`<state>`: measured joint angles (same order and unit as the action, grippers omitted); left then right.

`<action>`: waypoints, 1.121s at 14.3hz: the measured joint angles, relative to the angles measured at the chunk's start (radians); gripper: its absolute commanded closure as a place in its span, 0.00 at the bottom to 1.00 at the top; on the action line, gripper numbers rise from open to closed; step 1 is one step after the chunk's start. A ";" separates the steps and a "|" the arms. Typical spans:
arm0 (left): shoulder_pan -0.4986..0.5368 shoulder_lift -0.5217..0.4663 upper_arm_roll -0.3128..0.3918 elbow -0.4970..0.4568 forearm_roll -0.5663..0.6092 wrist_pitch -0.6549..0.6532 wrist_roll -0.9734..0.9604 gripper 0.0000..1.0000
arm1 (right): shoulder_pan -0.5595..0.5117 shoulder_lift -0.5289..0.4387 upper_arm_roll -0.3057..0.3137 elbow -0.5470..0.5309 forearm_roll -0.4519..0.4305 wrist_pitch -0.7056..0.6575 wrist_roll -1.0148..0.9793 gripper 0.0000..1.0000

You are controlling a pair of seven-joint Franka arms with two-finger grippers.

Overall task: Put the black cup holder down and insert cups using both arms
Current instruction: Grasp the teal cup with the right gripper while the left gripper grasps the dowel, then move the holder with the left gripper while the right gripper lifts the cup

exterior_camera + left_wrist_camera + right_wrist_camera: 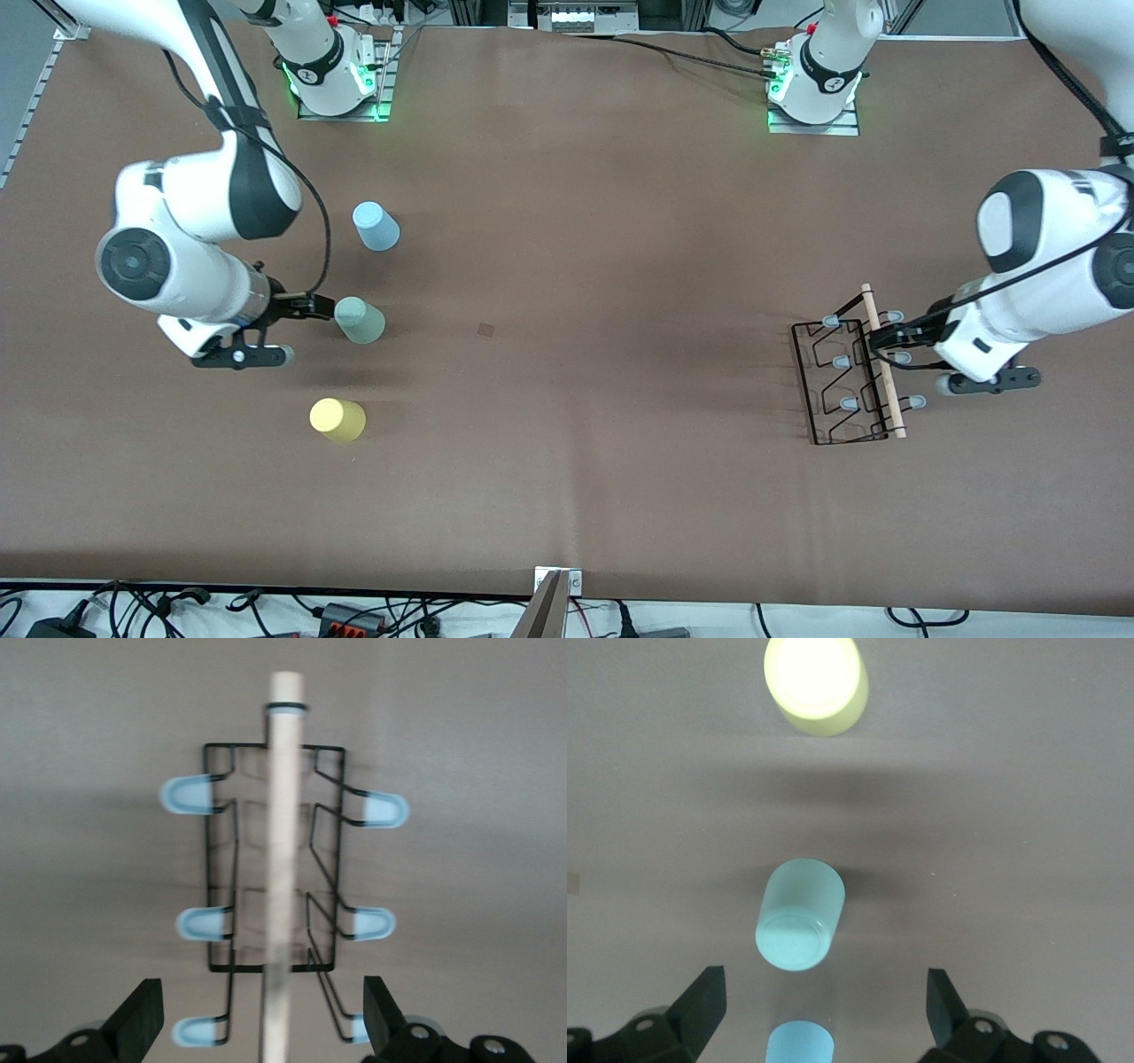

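Black cup holder (842, 381): right of the front frame, standing on the brown table (585, 266) at the left arm's end; wooden rod (882, 359) along its top, grey-blue pegs out to both sides.
Left gripper (889, 340): right of the front frame, over the rod; in the left wrist view its fingers (142, 1014) stand apart, one on each side of the rod (283, 842), not touching it.
Right gripper (321, 307): left of the front frame, over the table beside the pale green cup (360, 320); fingers (700, 1001) spread wide in the right wrist view, holding nothing.
Pale green cup: left of centre, upside down.
Light blue cup (376, 226): upper left, farther from the front camera than the green one.
Yellow cup (337, 419): lower left, nearest the front camera.
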<state>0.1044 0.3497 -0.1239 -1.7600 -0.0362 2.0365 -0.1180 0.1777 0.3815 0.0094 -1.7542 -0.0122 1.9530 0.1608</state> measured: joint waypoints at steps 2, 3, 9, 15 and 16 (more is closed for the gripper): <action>-0.016 0.010 0.000 -0.011 0.000 0.028 -0.011 0.26 | 0.015 0.043 0.000 0.000 0.000 0.009 0.017 0.00; -0.017 0.013 0.000 -0.025 0.002 0.049 -0.011 0.27 | 0.022 0.066 0.000 -0.001 0.000 0.012 0.023 0.00; -0.017 0.016 0.003 -0.070 0.025 0.100 -0.011 0.88 | 0.032 0.141 -0.001 -0.001 0.074 0.014 0.031 0.00; -0.024 0.014 -0.014 -0.063 0.027 0.086 -0.048 0.99 | 0.032 0.167 -0.001 -0.006 0.075 0.014 0.040 0.00; -0.034 0.013 -0.032 -0.047 0.027 0.056 -0.052 0.99 | 0.032 0.170 -0.001 -0.009 0.076 0.014 0.041 0.00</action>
<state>0.0706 0.3630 -0.1556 -1.8075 -0.0089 2.0925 -0.1702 0.2094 0.5513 0.0080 -1.7632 0.0634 1.9665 0.2018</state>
